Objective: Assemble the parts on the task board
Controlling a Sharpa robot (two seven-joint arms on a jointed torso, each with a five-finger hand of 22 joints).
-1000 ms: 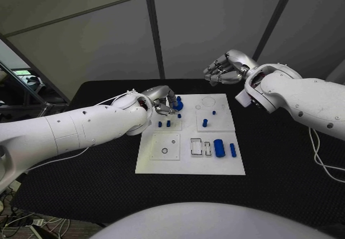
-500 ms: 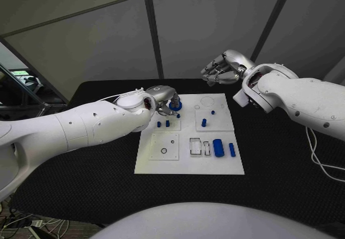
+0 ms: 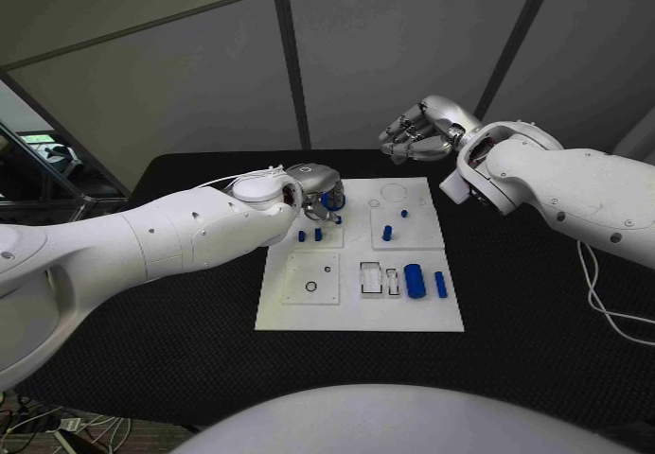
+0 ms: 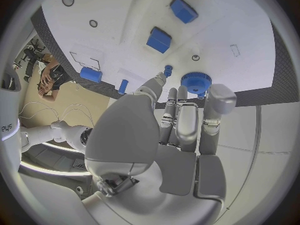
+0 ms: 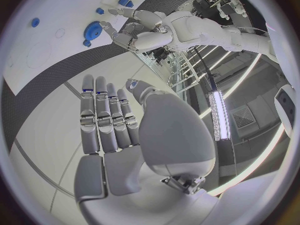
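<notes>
The white task board [image 3: 358, 312] lies in the middle of the black table. A blue gear [image 3: 336, 201] sits on its far left part. My left hand [image 3: 314, 193] hovers right beside the gear with its fingers partly bent and nothing in them. In the left wrist view the fingertips [image 4: 182, 92] reach the rim of the gear [image 4: 196, 81]; whether they touch it is unclear. My right hand [image 3: 420, 132] is raised above the table's far edge, with its fingers [image 5: 106, 115] straight and empty.
Small blue pegs [image 3: 309, 235] stand on the board just nearer than the left hand, and two more [image 3: 388, 232] stand to their right. Two blue cylinders [image 3: 414, 281] and a small black ring [image 3: 312, 287] lie on the near half.
My left arm has swung in, so the hand now covers part of the gear. My right hand has shifted slightly left.
</notes>
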